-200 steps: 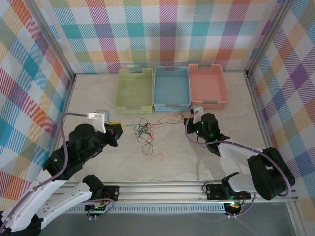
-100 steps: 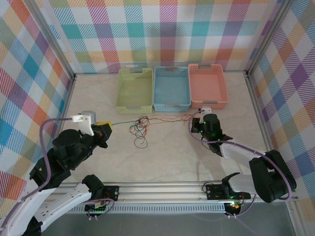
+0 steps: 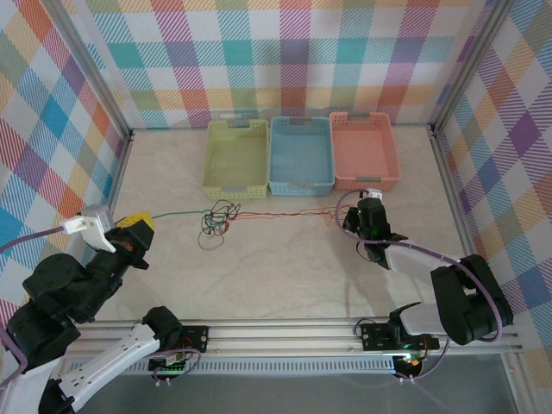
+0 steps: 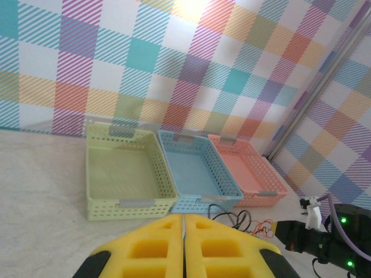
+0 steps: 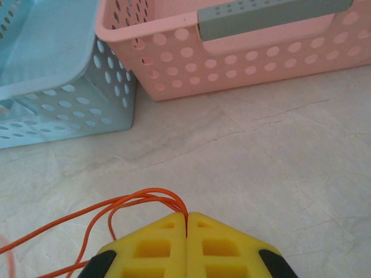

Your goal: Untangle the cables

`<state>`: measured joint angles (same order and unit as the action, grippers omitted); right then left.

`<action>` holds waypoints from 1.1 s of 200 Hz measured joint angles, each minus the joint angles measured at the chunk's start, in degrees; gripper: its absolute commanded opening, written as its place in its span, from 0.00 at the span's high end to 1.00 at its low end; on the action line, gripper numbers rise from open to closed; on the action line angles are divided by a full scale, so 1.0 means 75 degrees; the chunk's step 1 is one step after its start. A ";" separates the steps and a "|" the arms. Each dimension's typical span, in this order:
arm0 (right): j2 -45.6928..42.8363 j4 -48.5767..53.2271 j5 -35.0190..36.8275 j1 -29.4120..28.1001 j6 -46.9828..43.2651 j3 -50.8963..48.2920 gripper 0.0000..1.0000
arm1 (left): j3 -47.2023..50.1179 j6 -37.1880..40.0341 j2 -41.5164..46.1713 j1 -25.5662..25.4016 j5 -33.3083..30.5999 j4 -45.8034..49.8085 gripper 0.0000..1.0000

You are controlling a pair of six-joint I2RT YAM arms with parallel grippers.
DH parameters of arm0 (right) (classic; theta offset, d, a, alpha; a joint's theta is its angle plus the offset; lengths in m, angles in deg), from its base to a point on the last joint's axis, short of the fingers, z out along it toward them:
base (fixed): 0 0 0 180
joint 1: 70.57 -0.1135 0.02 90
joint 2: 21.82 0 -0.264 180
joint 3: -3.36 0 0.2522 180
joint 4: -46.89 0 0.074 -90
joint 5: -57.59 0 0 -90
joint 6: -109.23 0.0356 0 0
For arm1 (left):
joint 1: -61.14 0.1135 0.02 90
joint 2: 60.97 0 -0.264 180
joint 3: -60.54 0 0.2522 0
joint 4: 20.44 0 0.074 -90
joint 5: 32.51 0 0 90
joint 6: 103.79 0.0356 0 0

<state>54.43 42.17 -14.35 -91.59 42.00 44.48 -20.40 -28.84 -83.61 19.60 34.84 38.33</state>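
Cables (image 3: 216, 221) bunched in knot; left gripper (image 4: 184, 217) jaws pinch green strand (image 3: 177, 213), right gripper (image 5: 186, 219) jaws pinch orange strands (image 5: 148, 193)

Orange-red cables (image 5: 148, 194), pink basket (image 5: 156, 24), checked walls (image 3: 302, 52)

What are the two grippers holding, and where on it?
The right gripper pinches the orange wire at its loop; left gripper seems to hold the green wire by its end.
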 measured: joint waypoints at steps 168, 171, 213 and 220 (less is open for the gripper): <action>-0.0038 0.0137 -0.0131 0.0245 0.0326 -0.0038 0.92 | -0.0903 0.0632 -0.0551 0.0000 -0.0111 0.0166 1.00; -0.0067 0.0090 -0.0207 0.0245 0.0300 -0.0050 0.89 | -0.0883 0.0606 -0.0627 0.0000 -0.0035 0.0163 1.00; -0.0653 -0.0778 -0.1443 0.0117 -0.0283 -0.0224 0.68 | -0.0525 0.0347 -0.1961 0.0000 0.1139 -0.0149 1.00; -0.0755 -0.0959 -0.1623 0.0044 -0.0396 -0.0262 0.65 | -0.0437 0.0294 -0.2139 -0.0003 0.1314 -0.0221 1.00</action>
<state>48.77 34.98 -26.52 -91.26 39.03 42.51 -23.68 -26.64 -99.65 19.58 44.70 36.67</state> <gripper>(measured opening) 0.313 0.077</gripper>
